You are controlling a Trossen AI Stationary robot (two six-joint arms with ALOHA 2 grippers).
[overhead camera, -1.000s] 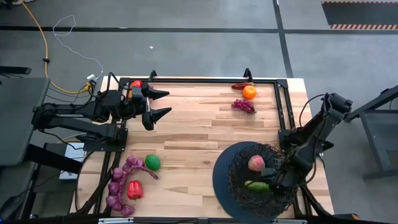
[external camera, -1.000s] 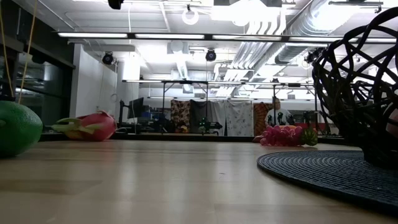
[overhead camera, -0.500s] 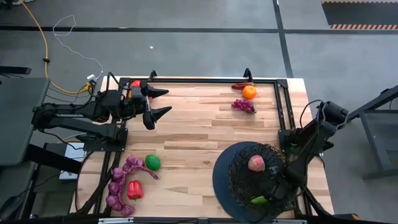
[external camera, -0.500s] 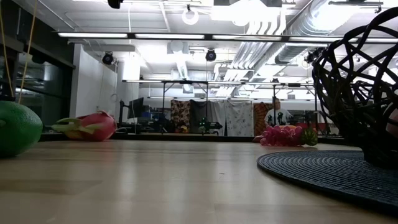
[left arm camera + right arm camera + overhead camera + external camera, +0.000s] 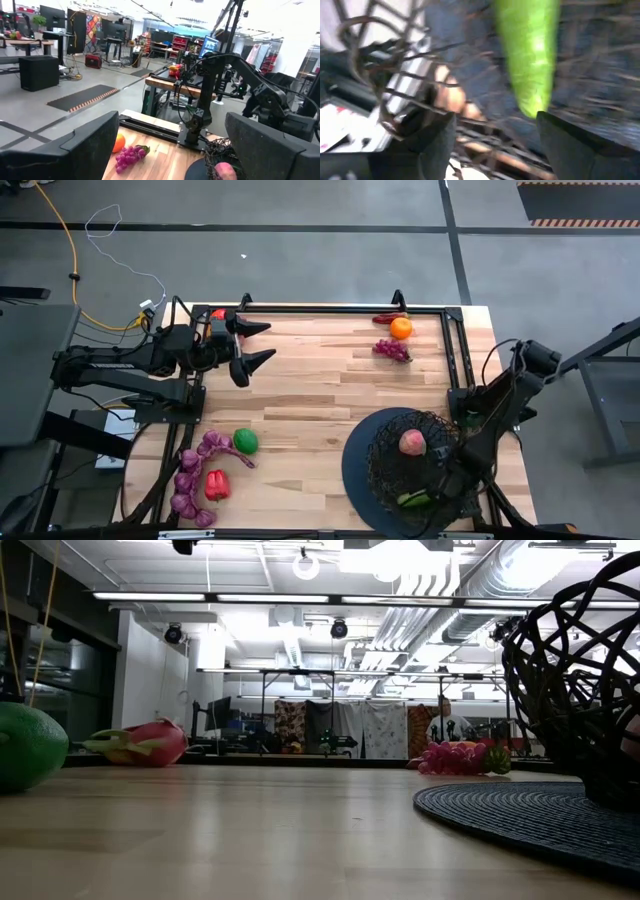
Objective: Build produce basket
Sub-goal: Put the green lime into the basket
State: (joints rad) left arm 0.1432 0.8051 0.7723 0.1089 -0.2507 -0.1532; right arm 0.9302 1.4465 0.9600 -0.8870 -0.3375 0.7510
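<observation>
The right gripper (image 5: 432,496) has its jaws spread inside the basket (image 5: 385,470), with the cucumber (image 5: 530,55) lying loose ahead of the fingers, a detail only the right wrist view gives. From above, the basket holds 2 items: cucumber and peach (image 5: 412,443). The left gripper (image 5: 255,345) hovers spread over the table's far left.

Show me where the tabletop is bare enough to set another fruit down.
Widest bare patch: mid-table, bordered by the left tool, the grape bunch beside the orange, the basket and the green ball. Crowded: the near left corner, around the purple onions and red pepper, and the basket, where the right tool works.
</observation>
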